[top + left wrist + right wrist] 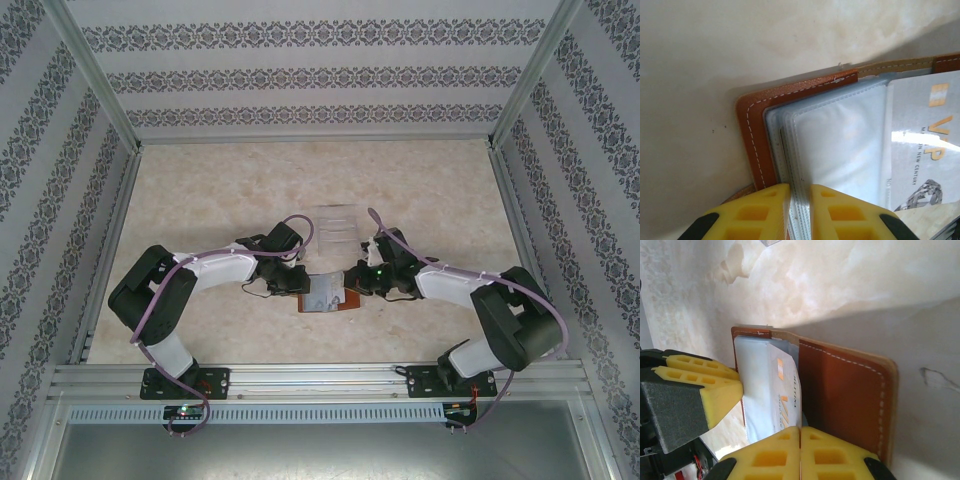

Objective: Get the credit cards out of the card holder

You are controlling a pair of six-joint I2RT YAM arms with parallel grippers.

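The reddish-brown card holder (349,302) lies open on the table between my two grippers. My left gripper (800,212) is shut on the edges of its clear grey-blue sleeves (840,135), just inside the stitched leather cover (757,130). A pale credit card (930,150) with orange VIP lettering shows at the right of that view. My right gripper (800,452) is shut on the edge of this pale card (782,390), which stands up beside the leather flap (845,395). In the top view the left gripper (300,285) and the right gripper (353,283) flank the holder.
A clear acrylic tiered stand (336,225) sits just behind the holder. The marbled tabletop (220,190) is fenced by aluminium rails and patterned walls. One yellow finger of the left gripper (695,385) sits close to the left of the card in the right wrist view.
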